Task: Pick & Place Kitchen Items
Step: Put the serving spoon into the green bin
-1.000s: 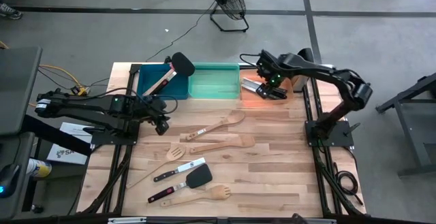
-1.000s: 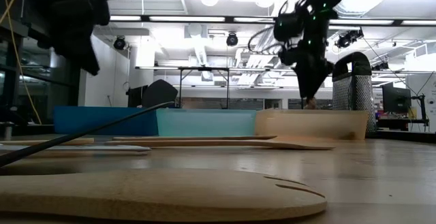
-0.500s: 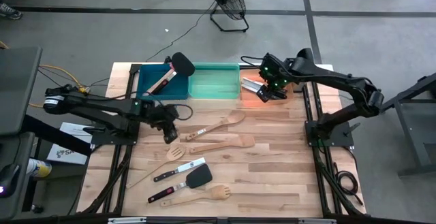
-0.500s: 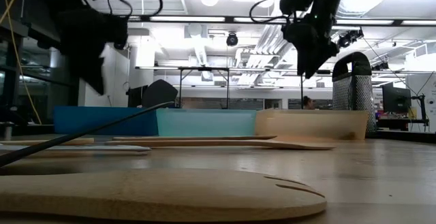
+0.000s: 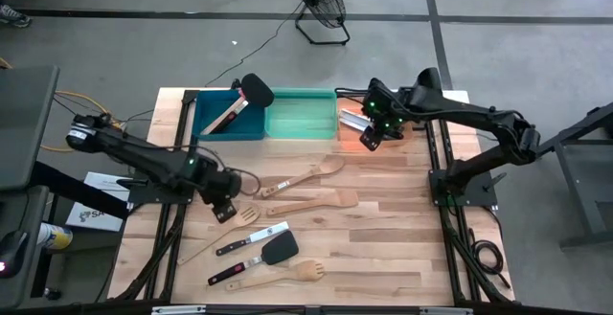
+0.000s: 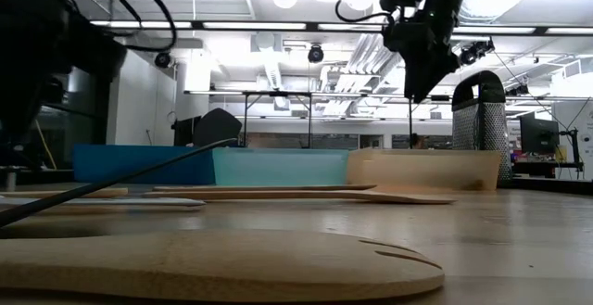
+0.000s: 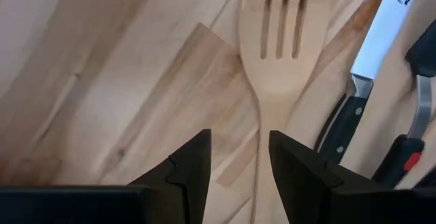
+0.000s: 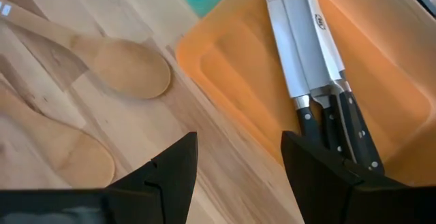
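The left gripper (image 5: 224, 210) has moved out from near the blue bin (image 5: 228, 122) and now hangs over the slotted wooden spoon (image 7: 279, 43). Its fingers are open and empty, so I think it will pick up the knife beside this spoon next. The spoon lies near the table's (image 5: 402, 248) left edge, long and slanted, head toward the bins. The right gripper (image 5: 369, 137) is open and empty by the orange bin's (image 8: 381, 60) knives (image 8: 310, 67).

Blue bin (image 5: 222, 123), green bin (image 5: 301, 116), orange bin (image 8: 354, 74), floor fan (image 5: 319, 1)
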`<state>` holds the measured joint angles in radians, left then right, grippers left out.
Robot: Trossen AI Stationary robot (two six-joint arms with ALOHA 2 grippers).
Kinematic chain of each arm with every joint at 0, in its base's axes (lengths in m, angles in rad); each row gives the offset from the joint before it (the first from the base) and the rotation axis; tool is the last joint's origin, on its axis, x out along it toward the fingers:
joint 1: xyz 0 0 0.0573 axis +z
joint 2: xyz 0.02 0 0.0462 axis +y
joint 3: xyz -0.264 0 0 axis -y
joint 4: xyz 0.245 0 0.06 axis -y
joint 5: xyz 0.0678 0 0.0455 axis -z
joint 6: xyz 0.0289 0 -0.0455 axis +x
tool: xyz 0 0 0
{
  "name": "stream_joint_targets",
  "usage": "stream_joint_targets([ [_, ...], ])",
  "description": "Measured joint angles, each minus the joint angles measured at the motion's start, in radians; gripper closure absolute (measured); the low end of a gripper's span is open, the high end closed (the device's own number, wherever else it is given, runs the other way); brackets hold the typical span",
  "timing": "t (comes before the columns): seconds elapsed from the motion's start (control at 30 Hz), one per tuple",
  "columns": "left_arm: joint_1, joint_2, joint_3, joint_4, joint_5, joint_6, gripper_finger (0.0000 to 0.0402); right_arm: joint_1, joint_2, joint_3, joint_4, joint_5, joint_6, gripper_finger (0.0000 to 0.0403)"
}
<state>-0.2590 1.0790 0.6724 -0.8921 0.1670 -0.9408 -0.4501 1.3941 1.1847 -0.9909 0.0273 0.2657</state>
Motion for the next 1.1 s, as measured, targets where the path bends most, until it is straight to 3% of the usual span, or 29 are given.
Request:
stream_joint_targets([
  [0.3,-0.266,0.011,0.0,0.036,-0.207,-0.166,0.0257,0.027,0.0,0.0,-0.005,0.0,-0.037,0.02],
  [0.57,-0.382,0.117,0.0,0.039,-0.232,-0.172,0.0257,0.094,-0.032,0.0,-0.007,-0.065,-0.146,0.02],
  [0.73,-0.411,0.188,-0.001,0.093,-0.204,-0.19,0.0257,0.187,-0.164,-0.04,0.146,-0.105,-0.146,0.02],
  [1.1,-0.409,0.221,-0.001,0.195,-0.181,-0.201,0.0257,0.39,-0.477,-0.395,0.603,-0.095,0.064,0.02],
])
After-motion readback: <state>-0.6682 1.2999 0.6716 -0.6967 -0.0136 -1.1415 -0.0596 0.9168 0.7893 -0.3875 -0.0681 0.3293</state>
